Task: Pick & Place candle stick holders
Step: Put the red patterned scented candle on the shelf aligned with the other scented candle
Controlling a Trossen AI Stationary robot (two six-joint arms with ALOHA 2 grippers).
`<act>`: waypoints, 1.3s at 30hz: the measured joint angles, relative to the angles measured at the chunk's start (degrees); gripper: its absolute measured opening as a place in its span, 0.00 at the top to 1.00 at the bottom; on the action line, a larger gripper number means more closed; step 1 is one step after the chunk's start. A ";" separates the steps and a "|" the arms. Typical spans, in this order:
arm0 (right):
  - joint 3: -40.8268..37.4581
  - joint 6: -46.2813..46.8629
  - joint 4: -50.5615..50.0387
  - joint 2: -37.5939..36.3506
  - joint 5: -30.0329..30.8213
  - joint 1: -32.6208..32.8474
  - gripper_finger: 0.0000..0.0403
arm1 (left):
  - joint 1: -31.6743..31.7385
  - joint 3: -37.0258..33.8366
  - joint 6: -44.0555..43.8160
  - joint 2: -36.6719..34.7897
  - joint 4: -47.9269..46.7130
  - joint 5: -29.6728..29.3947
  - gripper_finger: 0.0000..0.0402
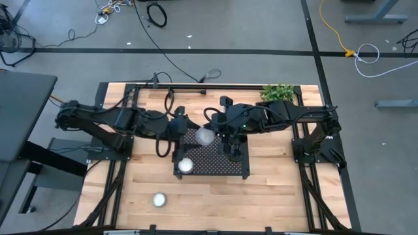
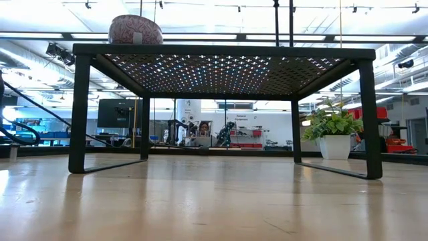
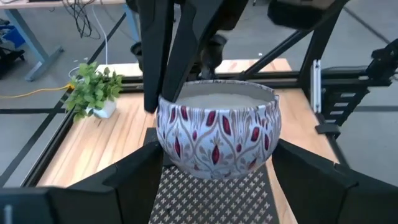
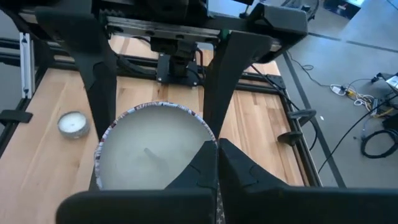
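Left fingers point(image 3: 134, 174) spread open round patterned candle bowl point(image 3: 217, 134) held above black perforated stand point(image 3: 214, 199)
High: bowl above stand's left side, smaller candle point(image 1: 185, 165) near it on stand, another point(image 1: 159, 199) on counter point(image 1: 274, 196). Low: another candle on stand top. Left wrist: fingers flank bowl, gaps both sides. Right wrist: right fingers point(image 4: 208, 171) closed on bowl's rim

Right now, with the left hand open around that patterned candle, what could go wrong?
1. The left hand has its open fingers close on both sides of the patterned candle; pulling back off-line could drag or tip it.
2. The candle is held in the air above the perforated stand; a nudge might knock it loose.
3. The right hand, shut, grips the same candle by its rim, so the arms could clash.
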 joint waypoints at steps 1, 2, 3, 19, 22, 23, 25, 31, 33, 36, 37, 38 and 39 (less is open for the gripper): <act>0.00 0.00 -0.11 -0.03 0.03 0.00 1.00 | 0.00 0.00 0.02 0.10 0.63 0.13 0.26; 0.00 0.00 -0.13 -0.11 -0.01 0.02 1.00 | 0.04 0.00 0.04 0.13 1.00 0.18 0.26; 0.00 0.00 -0.02 -0.11 -0.11 0.01 1.00 | 0.17 0.00 0.05 0.13 1.15 0.23 0.26; 0.00 0.11 -1.19 -0.04 0.32 -0.02 1.00 | 1.20 0.00 0.03 -0.14 1.26 1.09 0.26; 0.00 0.05 -1.24 0.00 0.16 -0.04 1.00 | 1.25 0.00 -0.55 -0.73 1.18 1.64 0.26; 0.00 0.02 -1.23 0.02 0.16 -0.02 1.00 | 1.23 -0.01 -0.67 -1.08 0.85 1.69 0.26; -0.02 -0.18 -1.24 0.02 0.17 0.00 1.00 | 1.25 0.04 -1.71 -1.47 1.71 2.03 0.26; -0.02 -0.42 -0.83 0.02 0.19 0.00 1.00 | 1.27 0.04 -3.03 -1.92 1.28 2.27 0.26; -0.04 -0.43 -0.12 0.02 0.01 0.00 1.00 | 1.25 0.04 -3.29 -1.88 0.85 2.43 0.26; -0.05 -0.61 0.04 0.02 -0.02 0.02 1.00 | 1.45 0.04 -3.54 -0.93 0.85 2.54 0.26; -0.11 -0.63 -0.31 0.02 -0.04 0.02 1.00 | 1.64 0.04 -3.60 -0.56 0.82 2.95 0.26; -0.11 -0.63 -0.72 0.04 -0.03 0.02 1.00 | 1.68 0.04 -3.60 -0.24 0.80 3.16 0.26; -0.11 -0.63 -0.87 0.07 -0.03 0.04 1.00 | 1.82 0.04 -3.58 0.01 0.81 3.33 0.26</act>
